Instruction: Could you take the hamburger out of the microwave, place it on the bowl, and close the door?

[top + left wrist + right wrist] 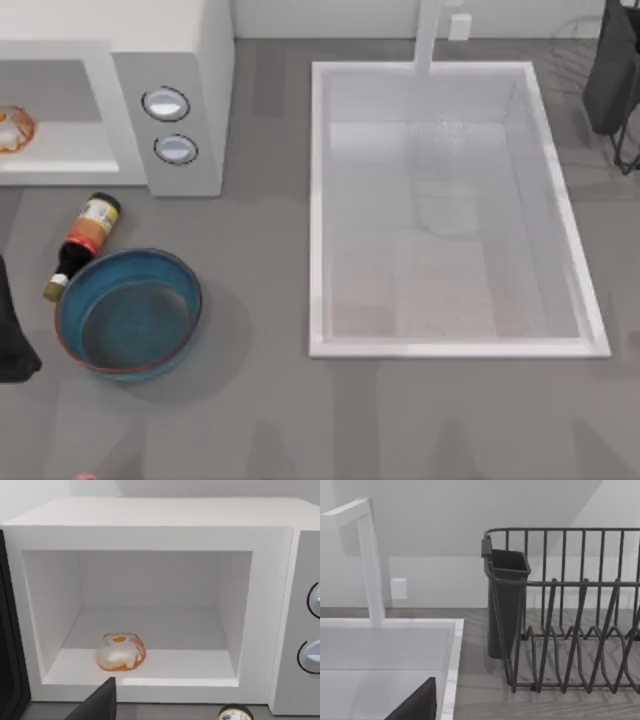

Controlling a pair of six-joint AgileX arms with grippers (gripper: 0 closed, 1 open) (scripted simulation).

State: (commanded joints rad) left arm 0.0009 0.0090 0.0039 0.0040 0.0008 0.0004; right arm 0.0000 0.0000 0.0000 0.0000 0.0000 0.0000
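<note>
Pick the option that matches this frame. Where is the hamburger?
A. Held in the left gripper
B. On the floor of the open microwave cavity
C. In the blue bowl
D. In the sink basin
B: the left wrist view shows the hamburger sitting on the floor of the microwave cavity, near its front edge, with the door swung open; in the top view the bowl holds nothing.

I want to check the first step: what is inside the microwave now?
Inside the microwave, the hamburger sits alone on the cavity floor, near the front edge and toward the open door side. The rest of the cavity is bare white walls. Nothing covers the hamburger.
</note>
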